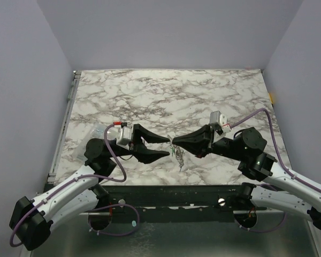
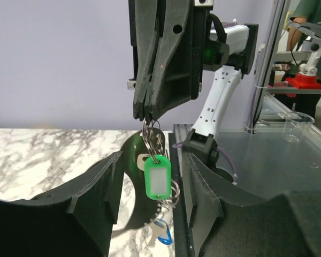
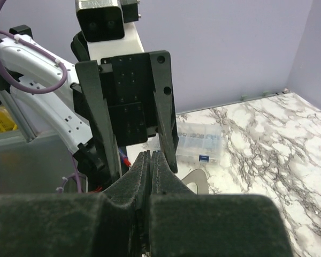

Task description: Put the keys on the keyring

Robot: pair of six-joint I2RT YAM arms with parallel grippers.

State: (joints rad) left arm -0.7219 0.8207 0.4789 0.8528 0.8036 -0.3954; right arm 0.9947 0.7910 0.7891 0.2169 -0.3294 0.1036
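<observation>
- The right end effector [image 1: 174, 142] has its two fingers pressed together, and their tips pinch the top of the keyring [image 2: 148, 134], a small bundle of silvery loops
- The keyring hangs straight down from that pinch, over the marbled tabletop [image 1: 203, 96], near its front edge and roughly midway between the two arms
- Both keys hang on the bunch: the green key [image 2: 157, 181] sits just under the loops, its plastic head facing the left wrist camera with a pale panel in the middle
- The blue key [image 2: 163, 234] dangles lowest, below the green one (whether it touches the tabletop cannot be told)
- The left end effector [image 1: 167, 145] is spread, its fingers standing well apart and gripping nothing
- In the left wrist view the hanging bunch lies in the gap between those two fingers, touching neither
- In the overhead view the two end effectors point at each other, tips close, with the left one's fingers opening toward the right one's closed tip
- A clear plastic packet [image 3: 200, 142] with small blue marks lies on the tabletop behind the left end effector, well apart from the keys
</observation>
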